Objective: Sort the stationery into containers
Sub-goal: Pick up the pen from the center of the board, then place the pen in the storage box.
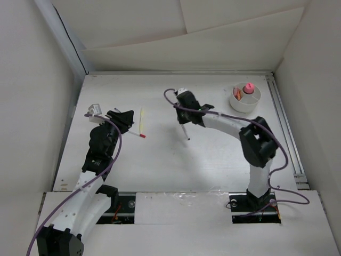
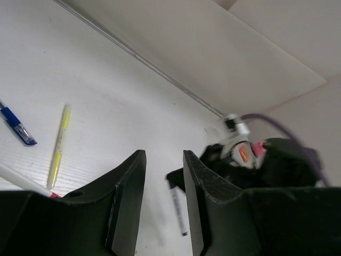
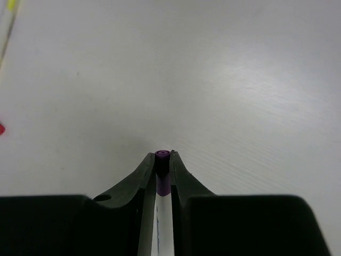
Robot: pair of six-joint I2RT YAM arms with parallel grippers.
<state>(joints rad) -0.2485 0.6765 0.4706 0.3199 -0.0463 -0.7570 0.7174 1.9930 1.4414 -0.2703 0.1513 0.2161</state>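
My right gripper [image 1: 183,118] is shut on a white pen with a purple end [image 3: 162,160] and holds it above the middle of the table; the pen [image 1: 186,132] slants down below the jaws and shows in the left wrist view [image 2: 178,210]. My left gripper [image 1: 126,119] is open and empty [image 2: 162,160]. A yellow pen [image 1: 141,118] [image 2: 58,146] and a white pen with a red tip [image 1: 135,133] [image 2: 21,182] lie beside it. A blue pen [image 2: 16,125] lies further left. The round white cup [image 1: 254,102] at the far right holds a pink-capped tube [image 1: 248,86] and an orange piece [image 1: 238,94].
White walls enclose the table on the left, back and right. A metal rail [image 1: 284,122] runs along the right edge. Purple cables loop off both arms [image 1: 118,146].
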